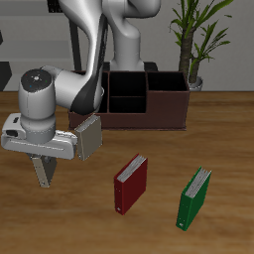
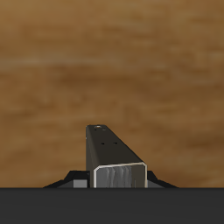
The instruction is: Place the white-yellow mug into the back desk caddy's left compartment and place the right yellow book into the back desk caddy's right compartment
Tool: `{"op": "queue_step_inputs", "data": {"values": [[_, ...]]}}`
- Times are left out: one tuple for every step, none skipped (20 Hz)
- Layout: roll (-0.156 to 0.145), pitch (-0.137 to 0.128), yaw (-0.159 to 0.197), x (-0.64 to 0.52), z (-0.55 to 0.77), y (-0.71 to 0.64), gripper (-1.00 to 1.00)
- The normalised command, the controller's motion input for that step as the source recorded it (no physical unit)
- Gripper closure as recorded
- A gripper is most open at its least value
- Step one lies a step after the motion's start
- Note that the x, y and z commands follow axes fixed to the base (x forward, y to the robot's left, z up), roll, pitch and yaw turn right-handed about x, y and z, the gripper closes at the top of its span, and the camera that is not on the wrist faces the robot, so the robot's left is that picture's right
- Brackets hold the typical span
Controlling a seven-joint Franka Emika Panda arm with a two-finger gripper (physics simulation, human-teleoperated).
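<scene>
The right yellow book (image 1: 87, 137), grey with pale page edges, stands upright on the table just in front of the back desk caddy (image 1: 149, 117). This caddy is a long maroon box with black sections. The arm hides one end of it, and the end section near the plant (image 1: 166, 85) looks empty. My gripper (image 1: 45, 183) hangs over bare wood nearer the table's front edge, beside the book and apart from it. Its fingers (image 2: 115, 173) look shut with another grey book between them. The white-yellow mug is out of view.
A red book (image 1: 130, 185) and a green book (image 1: 194, 197) stand on the table toward the front edge. A potted plant (image 1: 198, 40) stands behind the caddy's far end. The wrist view shows a book between the fingers and wood under it.
</scene>
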Motion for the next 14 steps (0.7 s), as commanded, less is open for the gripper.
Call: {"op": "queue_step_inputs", "data": {"values": [[0.017, 0.002, -0.024, 0.01, -0.01, -0.02, 1.00], [-0.020, -0.002, 0.010, -0.06, -0.01, -0.05, 1.00], [-0.014, -0.001, -0.012, -0.02, 0.06, -0.03, 1.00], [0.018, -0.005, -0.007, -0.05, 0.10, 0.02, 1.00], [-0.015, -0.009, -0.008, -0.11, 0.18, 0.00, 1.00], [0.010, -0.014, -0.045, -0.14, 0.33, 0.16, 1.00], [-0.009, -0.031, -0.076, -0.12, 0.44, 0.15, 1.00], [-0.110, -0.069, -0.008, -0.16, 0.59, 0.20, 1.00], [-0.043, -0.048, -0.013, -0.22, 0.70, 0.34, 1.00], [-0.045, 0.002, -0.033, -0.18, 0.79, 0.35, 1.00], [-0.113, 0.015, -0.033, -0.23, 0.91, 0.37, 1.00], [0.042, -0.185, -0.036, -0.42, 1.18, 0.55, 1.00], [-0.078, -0.164, -0.030, -0.45, 1.15, 0.37, 1.00], [-0.078, -0.072, 0.000, -0.30, 0.56, 0.15, 1.00]]}}
